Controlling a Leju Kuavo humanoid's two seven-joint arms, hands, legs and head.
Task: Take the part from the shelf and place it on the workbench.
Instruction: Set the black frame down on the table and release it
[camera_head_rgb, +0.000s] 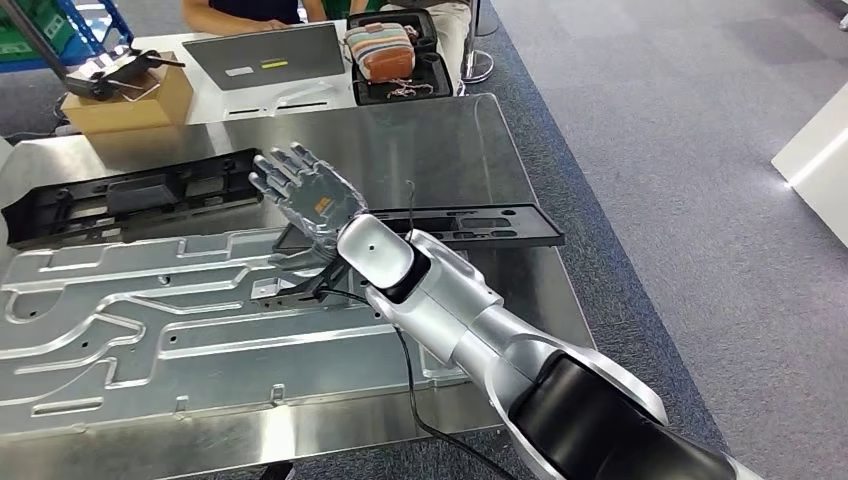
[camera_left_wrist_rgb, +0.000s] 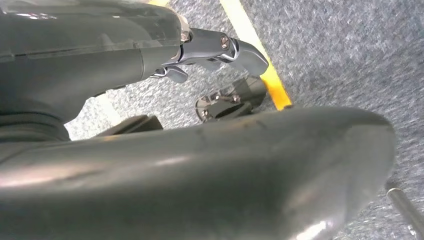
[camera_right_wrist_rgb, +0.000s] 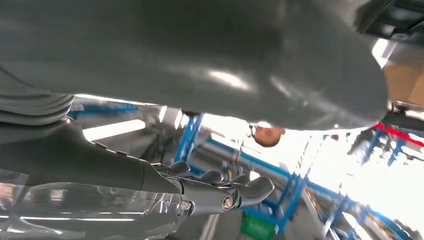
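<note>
Two long black parts (camera_head_rgb: 130, 205) lie on the workbench (camera_head_rgb: 440, 150) in the head view; my right hand (camera_head_rgb: 305, 195) hovers above with fingers spread, holding nothing. Right table edge is near. Left wrist view: my left hand (camera_left_wrist_rgb: 220, 75) hangs over carpet, grasp I cannot tell. Right wrist view: fingers (camera_right_wrist_rgb: 240, 192) released.

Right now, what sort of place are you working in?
Probably a factory or lab test cell: a steel workbench carrying a machined aluminium plate and a long black plastic part, with blue shelving racks nearby.
</note>
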